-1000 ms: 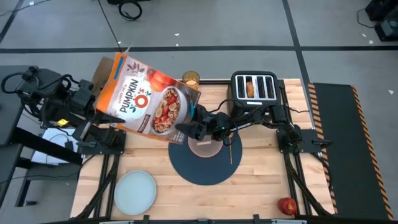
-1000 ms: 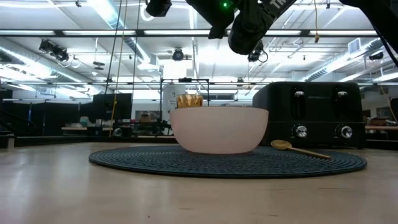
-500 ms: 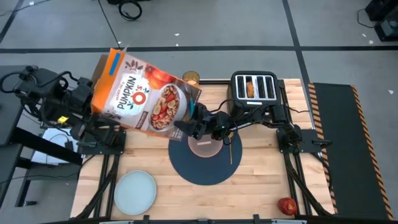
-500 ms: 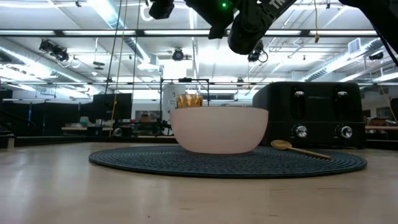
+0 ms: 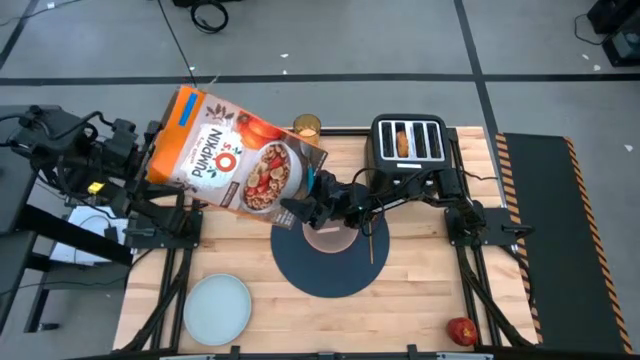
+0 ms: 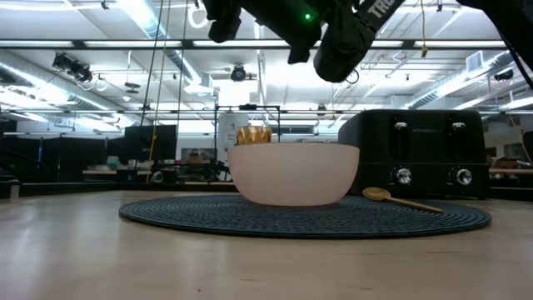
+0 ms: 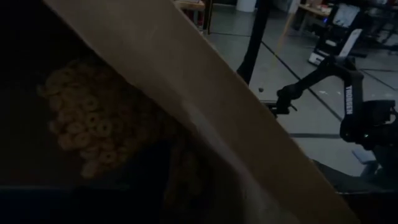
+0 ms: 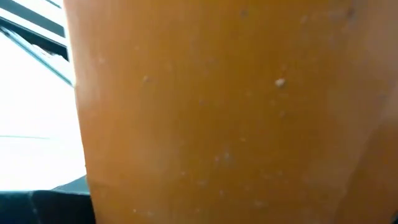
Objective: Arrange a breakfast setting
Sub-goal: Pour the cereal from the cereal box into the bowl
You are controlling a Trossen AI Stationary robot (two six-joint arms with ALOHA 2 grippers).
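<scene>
Beside the bowl (image 5: 327, 236), gold spoon (image 5: 371, 240) lies front-to-back on mat (image 5: 335, 270)

Even overhead light falls on the worktop (image 5: 400, 290) with soft shadows. At table height, ceiling strip lights (image 6: 150, 17) glare white. The left wrist view is dim; the cereal box (image 8: 236, 112) fills the right wrist view, blurred.

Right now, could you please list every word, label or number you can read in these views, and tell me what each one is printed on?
"PUMPKIN": large dark letters on the front of the cereal box, high view.
"O's": beside it on the same box front, partly readable.
"TROSSEN": white lettering on the right arm's link, left wrist view.
Smaller print on the box front: too small to read.
Markings by the toaster knobs: too small to read.
</scene>
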